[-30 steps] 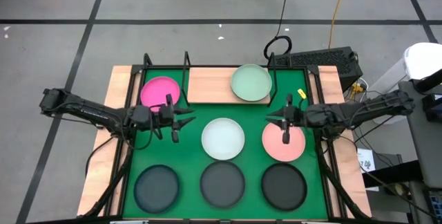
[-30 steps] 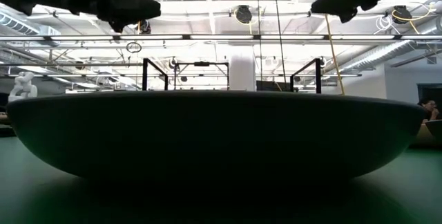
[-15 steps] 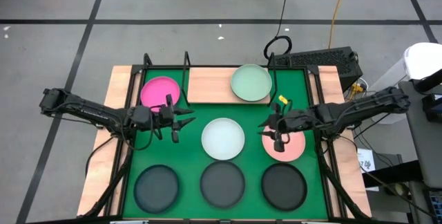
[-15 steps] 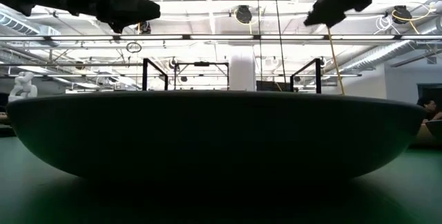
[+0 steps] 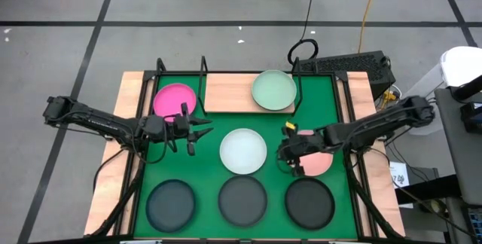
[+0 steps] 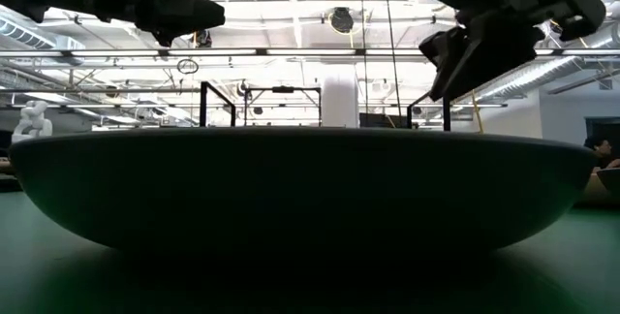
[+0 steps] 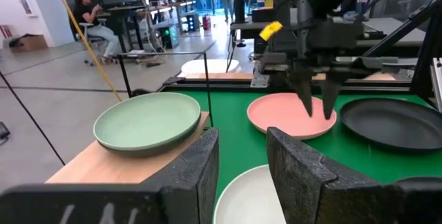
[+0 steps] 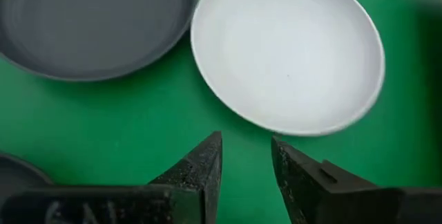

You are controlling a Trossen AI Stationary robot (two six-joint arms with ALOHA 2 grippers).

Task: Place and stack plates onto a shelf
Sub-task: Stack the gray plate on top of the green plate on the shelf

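The light-wood shelf point(image 5: 230, 93) lies at the far edge of the green mat, with the pale green plate point(image 5: 273, 90) on its right end. The hot pink plate point(image 5: 175, 99) lies beside its left end. The white plate point(image 5: 243, 151) and the salmon plate point(image 5: 316, 161) lie mid-mat. Three dark plates point(image 5: 242, 200) lie along the near edge. My right gripper point(image 5: 292, 161) is open and points down over the salmon plate's left rim point(image 7: 276, 106), touching nothing. My left gripper point(image 5: 202, 133) is open and empty, left of the white plate.
Black upright posts point(image 5: 160, 67) stand at the shelf's corners. The mat's strip point(image 8: 138, 120) between the white plate and the dark plates shows under my right gripper. In the low view a dark plate point(image 6: 310, 188) fills the foreground. People sit in the room beyond point(image 7: 90, 16).
My right gripper has gone toward the table's left and near edges and down, from over the salmon plate's far side to its left rim. It has tipped from level to pointing down. My left arm and all plates have kept still.
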